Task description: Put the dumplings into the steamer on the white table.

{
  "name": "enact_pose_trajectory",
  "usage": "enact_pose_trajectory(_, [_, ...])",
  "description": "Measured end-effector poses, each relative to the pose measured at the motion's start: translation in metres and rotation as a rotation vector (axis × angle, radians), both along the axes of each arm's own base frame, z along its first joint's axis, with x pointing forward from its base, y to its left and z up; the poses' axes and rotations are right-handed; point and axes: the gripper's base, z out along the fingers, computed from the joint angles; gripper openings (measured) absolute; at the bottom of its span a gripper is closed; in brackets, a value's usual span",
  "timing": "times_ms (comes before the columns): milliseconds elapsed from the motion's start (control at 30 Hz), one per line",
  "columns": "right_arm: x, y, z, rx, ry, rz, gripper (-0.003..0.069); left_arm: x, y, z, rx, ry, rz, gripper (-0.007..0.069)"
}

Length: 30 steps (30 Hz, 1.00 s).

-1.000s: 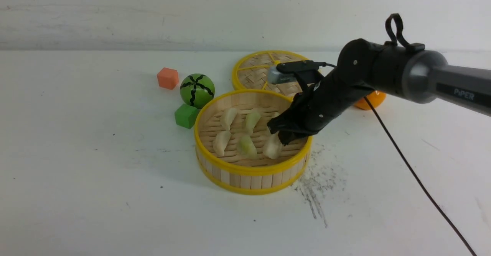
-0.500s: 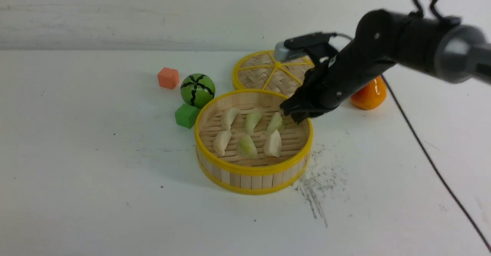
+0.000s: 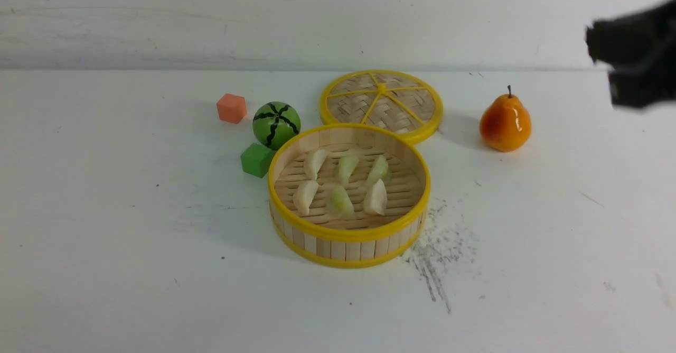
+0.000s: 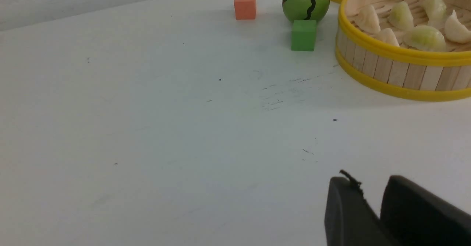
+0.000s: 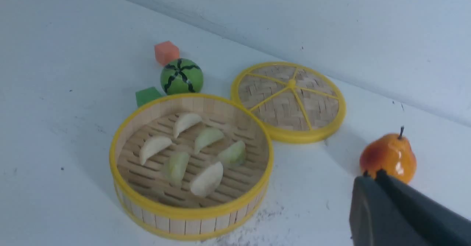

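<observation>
The dumplings (image 3: 339, 201) all lay inside the steamer (image 3: 348, 234), near the middle of the white table (image 3: 132, 268). I counted six, three cream-white and three pale green, and none lay outside, so the task looked finished. One woven lid (image 3: 381, 99) lay at the steamer's one o'clock and one toy pear (image 3: 505, 123) at two. One toy watermelon (image 3: 275, 124), one orange cube (image 3: 231, 108) and one green cube (image 3: 256, 159) sat around ten. The right gripper (image 5: 371, 176) was closed and empty. The left gripper (image 4: 368, 182) held nothing, its jaws slightly apart.
</observation>
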Motion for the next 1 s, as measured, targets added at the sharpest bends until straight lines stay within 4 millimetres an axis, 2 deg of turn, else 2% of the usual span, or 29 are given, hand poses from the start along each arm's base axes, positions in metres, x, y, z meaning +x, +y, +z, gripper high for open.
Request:
enact_pose_trajectory(200, [-0.056,-0.025,-0.099,0.041,-0.086,-0.037,0.0003,0.0,0.0,0.0,0.0,0.0,0.0,0.0153])
enact_pose_trajectory(333, [-0.076,-0.033,-0.123,0.057,-0.125,-0.041,0.0005,0.0,0.0,0.0,0.0,0.0,0.0,0.0155])
enact_pose_trajectory(433, [-0.088,-0.038,-0.131,0.079,-0.17,-0.042,0.0008,0.0,0.0,0.0,0.0,0.0,0.0,0.0155])
enact_pose_trajectory(467, [-0.1,-0.042,-0.132,0.108,-0.241,-0.041,0.001,0.0,0.0,0.0,0.0,0.0,0.0,0.0155])
enact_pose_trajectory(633, [-0.119,-0.05,-0.126,0.169,-0.385,-0.039,0.0014,0.0,0.0,0.0,0.0,0.0,0.0,0.0155])
enact_pose_trajectory(767, [-0.127,-0.053,-0.121,0.199,-0.451,-0.04,0.0018,0.0,0.0,0.0,0.0,0.0,0.0,0.0156])
enact_pose_trajectory(1000, [-0.127,-0.053,-0.121,0.201,-0.455,-0.04,0.0027,0.0,0.0,0.0,0.0,0.0,0.0,0.0164])
